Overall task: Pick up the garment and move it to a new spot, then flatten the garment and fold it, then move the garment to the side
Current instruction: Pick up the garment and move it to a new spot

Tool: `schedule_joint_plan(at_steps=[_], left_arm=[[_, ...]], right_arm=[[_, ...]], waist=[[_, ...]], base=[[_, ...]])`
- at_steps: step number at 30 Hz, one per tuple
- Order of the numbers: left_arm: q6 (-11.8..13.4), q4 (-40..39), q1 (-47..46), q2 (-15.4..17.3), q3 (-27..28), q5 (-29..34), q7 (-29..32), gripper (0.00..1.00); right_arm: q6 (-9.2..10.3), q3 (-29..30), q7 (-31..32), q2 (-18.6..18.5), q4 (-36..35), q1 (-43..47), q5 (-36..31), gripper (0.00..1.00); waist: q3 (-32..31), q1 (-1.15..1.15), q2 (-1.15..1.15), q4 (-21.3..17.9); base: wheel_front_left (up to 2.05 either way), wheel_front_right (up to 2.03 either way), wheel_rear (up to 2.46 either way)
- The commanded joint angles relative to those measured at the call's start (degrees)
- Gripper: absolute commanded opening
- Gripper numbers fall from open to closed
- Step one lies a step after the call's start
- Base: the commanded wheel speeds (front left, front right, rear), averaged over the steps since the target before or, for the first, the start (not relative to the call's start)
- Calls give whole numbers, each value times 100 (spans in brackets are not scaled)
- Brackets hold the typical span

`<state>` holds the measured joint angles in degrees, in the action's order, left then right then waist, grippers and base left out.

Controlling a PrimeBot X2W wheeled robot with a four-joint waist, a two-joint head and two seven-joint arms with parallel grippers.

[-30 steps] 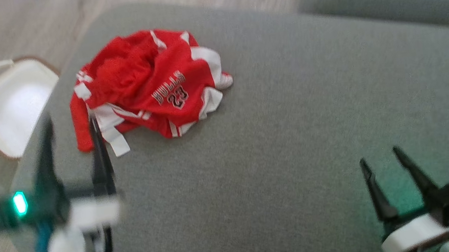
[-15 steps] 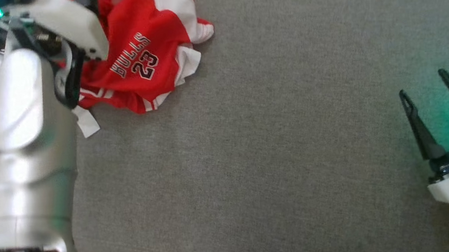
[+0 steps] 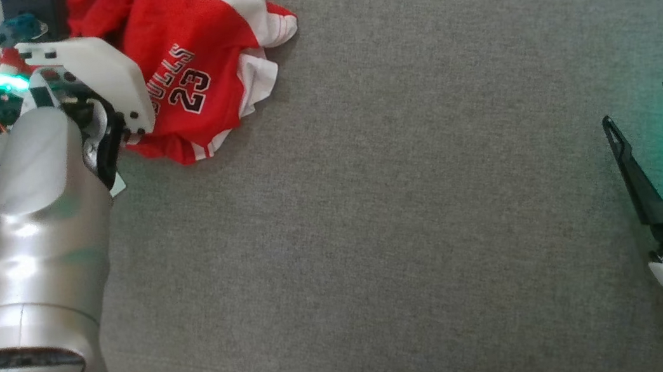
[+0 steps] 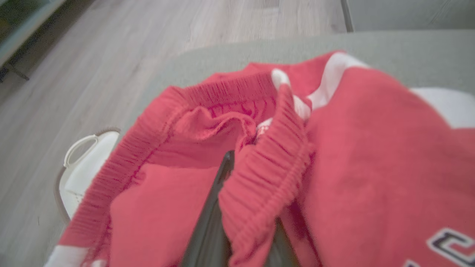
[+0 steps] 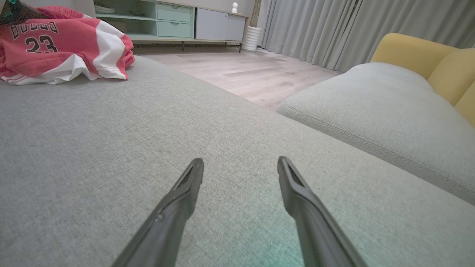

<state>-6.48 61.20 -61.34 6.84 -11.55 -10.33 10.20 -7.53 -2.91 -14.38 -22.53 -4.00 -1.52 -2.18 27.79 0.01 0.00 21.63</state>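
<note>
Red garment clamped in left pincer, right pincer spread wide

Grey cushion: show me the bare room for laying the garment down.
The grey fabric cushion lies bare across its middle, between the crumpled red-and-white garment and the open right hand. Crowded: far left corner, where the left hand grips the garment.

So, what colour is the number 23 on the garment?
Black, outlined in white, on the red garment; clearest in the head view.
</note>
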Motion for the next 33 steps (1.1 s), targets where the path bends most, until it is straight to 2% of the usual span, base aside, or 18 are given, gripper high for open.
schedule_joint_plan(at_steps=[1, 4, 7, 11, 15, 19, 23, 26, 33], left_arm=[[2, -174, -377, 343, 26, 20, -459, 0], [-57, -181, -545, 438, -95, 26, -1000, 0], [-79, -185, -687, 481, -215, 38, -1229, 0], [-97, -233, -978, 533, -565, -54, -1455, 0], [-99, -487, -1170, 520, -1167, -515, -1387, 0], [-100, -1117, -1268, 639, -1867, -1403, -1113, 0], [-100, -1804, -1401, 860, -2489, -2183, -835, 0], [-100, -2193, -1453, 902, -2850, -2574, -737, 0], [-101, -2525, -1012, 760, -3794, -3106, -702, 0]], right_arm=[[4, -122, -62, -70, -96, 130, 20, 100], [4, -260, -62, 71, 54, 96, 17, 100], [4, -335, -62, 206, 146, 41, 23, 100], [4, -529, -62, 545, 338, -28, 39, 100], [4, -629, -62, 932, 496, -11, 42, 100], [4, -714, -62, 1199, 605, 17, 0, 100], [4, -688, -62, 1403, 618, -19, -13, 100], [4, -695, -62, 1529, 620, -34, -8, 100], [4, -758, -62, 1746, 603, -94, 101, 100]], waist=[[-183, -1, 0, -11], [-499, -1, 0, -113], [-780, -1, 0, -207], [-1397, -1, 0, -529], [-1988, -1, 0, -1008], [-2345, -1, 0, -1636], [-2450, -1, 0, -2256], [-2441, -1, 0, -2689], [-2162, -1, 0, -3490]], base=[[0, 0, 0], [0, 0, 0], [0, 0, 0], [0, 0, 0], [0, 0, 0], [0, 0, 0], [0, 0, 0], [0, 0, 0], [0, 0, 0]])
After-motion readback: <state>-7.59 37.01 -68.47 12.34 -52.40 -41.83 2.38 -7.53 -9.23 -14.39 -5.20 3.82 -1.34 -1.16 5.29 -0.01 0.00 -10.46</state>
